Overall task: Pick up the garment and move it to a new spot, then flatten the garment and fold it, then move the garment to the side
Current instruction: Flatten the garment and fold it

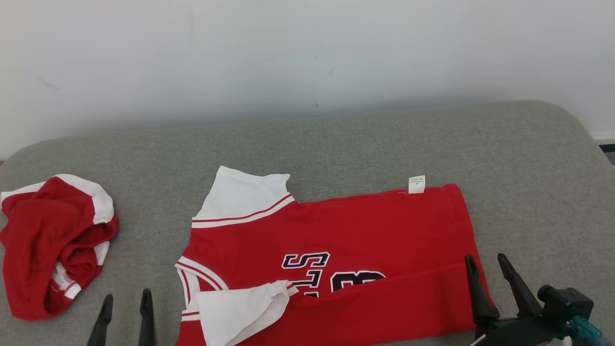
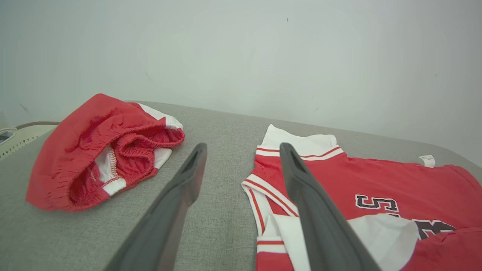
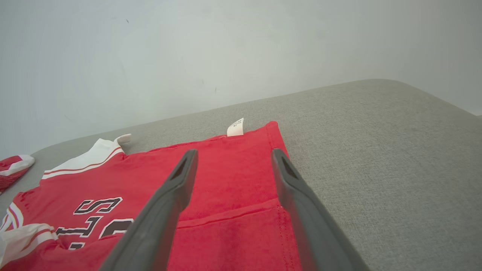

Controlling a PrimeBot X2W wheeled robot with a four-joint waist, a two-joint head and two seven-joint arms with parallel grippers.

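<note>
While both tools are standing open and empty, the shirt [image 1: 336, 250] is lying flat on the worktop [image 1: 336, 139], its long axis running 9 to 3 o'clock with the collar at 9. The right tool [image 1: 485, 256] is hanging over the hem corner at 4. The left tool [image 1: 127, 294] is waiting just off the collar end at 8, so the right arm looks nearer. Grey cloth is covering the worktop; red shorts [image 1: 48, 245] are lying at 9, and a white wall [image 1: 307, 57] is rising at 12.
</note>
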